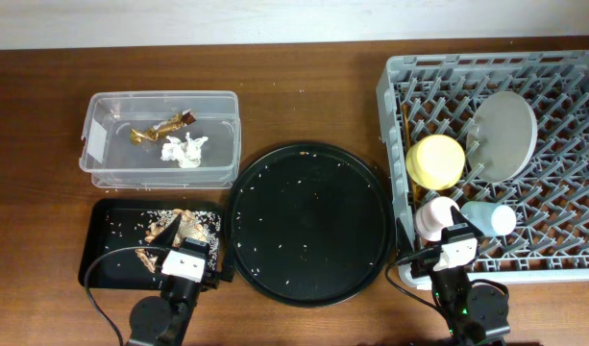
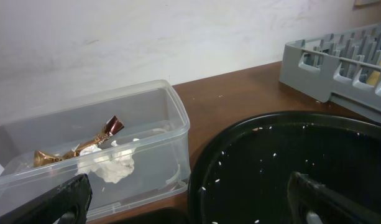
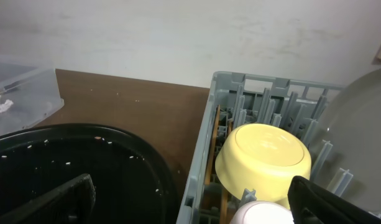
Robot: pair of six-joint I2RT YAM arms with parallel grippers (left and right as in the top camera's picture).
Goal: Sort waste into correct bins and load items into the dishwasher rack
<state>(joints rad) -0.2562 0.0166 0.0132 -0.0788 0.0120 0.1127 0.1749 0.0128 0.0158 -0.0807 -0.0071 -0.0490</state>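
The clear tub (image 1: 107, 165) holds the gold-brown wrapper (image 1: 164, 125) and the white tissue (image 1: 185, 151); both also show in the left wrist view, wrapper (image 2: 84, 146) and tissue (image 2: 112, 167). The shallow black rectangular tray (image 1: 107, 255) holds the brownish food scraps (image 1: 182, 226) and rice. The grey dishwasher rack (image 1: 486, 63) holds the grey plate (image 1: 503, 135), yellow bowl (image 1: 435, 160), pink cup (image 1: 432, 217), light blue cup (image 1: 489, 217) and chopsticks (image 1: 406, 125). My left gripper (image 2: 190, 205) is open and empty by the rectangular tray. My right gripper (image 3: 193, 205) is open and empty at the rack's front left corner.
A large round black tray (image 1: 308, 223) sprinkled with rice grains lies between the bins and the rack. Both arm bases sit at the table's front edge. A pale wall runs along the far side.
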